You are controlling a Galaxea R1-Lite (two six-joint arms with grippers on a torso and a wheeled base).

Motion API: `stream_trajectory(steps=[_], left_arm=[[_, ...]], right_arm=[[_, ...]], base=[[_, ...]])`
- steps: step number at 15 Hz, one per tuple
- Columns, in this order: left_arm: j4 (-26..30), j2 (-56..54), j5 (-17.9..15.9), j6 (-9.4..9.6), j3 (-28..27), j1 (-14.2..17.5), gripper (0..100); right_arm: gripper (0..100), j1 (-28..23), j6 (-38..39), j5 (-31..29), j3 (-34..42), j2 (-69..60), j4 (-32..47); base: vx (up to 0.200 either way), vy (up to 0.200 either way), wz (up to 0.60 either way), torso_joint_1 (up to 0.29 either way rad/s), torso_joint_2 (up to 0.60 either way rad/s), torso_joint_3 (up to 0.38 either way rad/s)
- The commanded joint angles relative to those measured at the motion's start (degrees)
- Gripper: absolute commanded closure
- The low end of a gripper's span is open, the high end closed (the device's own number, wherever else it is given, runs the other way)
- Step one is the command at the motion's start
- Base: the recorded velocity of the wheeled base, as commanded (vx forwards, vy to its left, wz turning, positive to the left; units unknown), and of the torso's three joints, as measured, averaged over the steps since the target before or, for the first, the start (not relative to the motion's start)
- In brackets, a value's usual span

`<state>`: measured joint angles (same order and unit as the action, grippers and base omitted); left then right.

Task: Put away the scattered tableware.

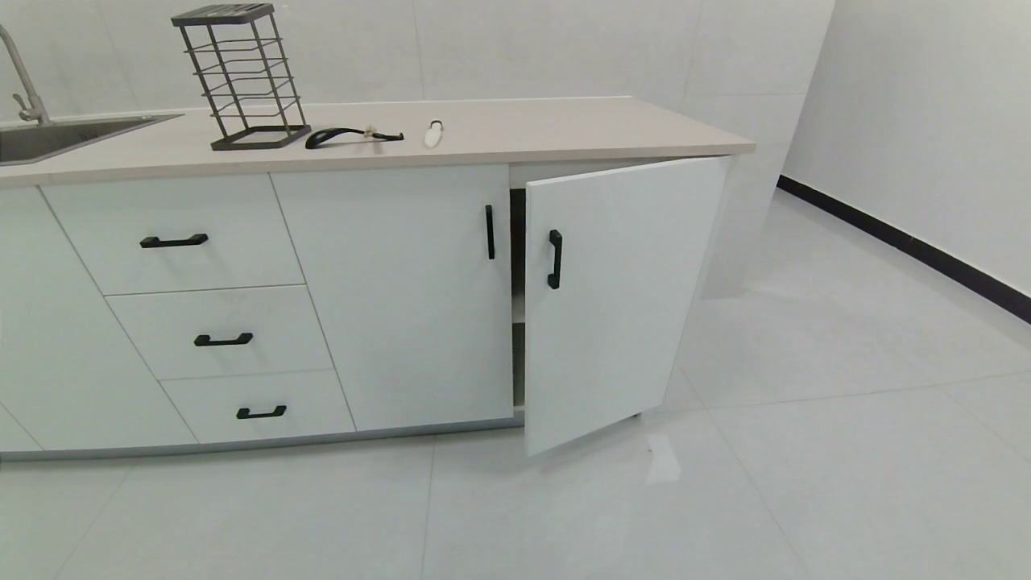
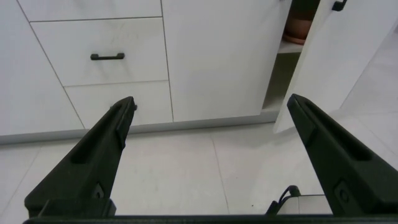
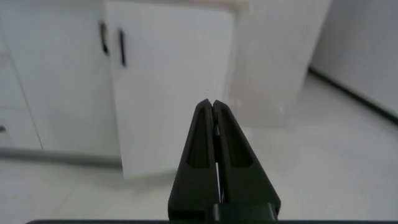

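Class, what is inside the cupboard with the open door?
A reddish-brown vessel sits on a shelf. The open door covers the rest of the interior.

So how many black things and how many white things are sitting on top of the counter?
Black: 2 (wire rack, spoon)
White: 1 (small utensil)
Total: 3
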<state>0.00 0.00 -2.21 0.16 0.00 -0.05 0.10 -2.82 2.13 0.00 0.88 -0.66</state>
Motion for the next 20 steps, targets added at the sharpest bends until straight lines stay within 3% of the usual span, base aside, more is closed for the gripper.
stream_trajectory(steps=[1, 6, 12, 16, 20], left_arm=[[0.00, 0.00, 0.01, 0.02, 0.00, 0.05, 0], [0.00, 0.00, 0.01, 0.11, 0.00, 0.05, 0], [0.00, 0.09, 0.01, -0.07, 0.00, 0.05, 0], [0.00, 0.00, 0.27, 0.19, 0.00, 0.05, 0], [0.00, 0.00, 0.45, 0.19, 0.00, 0.05, 0]], right_arm=[[100, -0.36, 2.20, -2.57, -0.18, -0.44, 1.10], [100, -0.10, 2.82, -0.55, -0.09, -0.44, 0.92], [100, -0.10, 2.82, -0.55, -0.09, -0.35, 0.92], [100, -0.10, 2.55, -1.34, -0.09, -0.35, 0.83], [100, -0.10, 2.55, -1.34, -0.09, -0.35, 0.83]], base=[[0.000, 0.000, 0.00, 0.000, 0.00, 0.000], [0.000, 0.000, 0.00, 0.000, 0.00, 0.000], [0.200, 0.200, 0.00, 0.002, 0.00, 0.001], [0.200, 0.200, 0.60, 0.001, 0.00, 0.002], [0.000, 0.000, 0.60, 0.008, 0.00, -0.001]])
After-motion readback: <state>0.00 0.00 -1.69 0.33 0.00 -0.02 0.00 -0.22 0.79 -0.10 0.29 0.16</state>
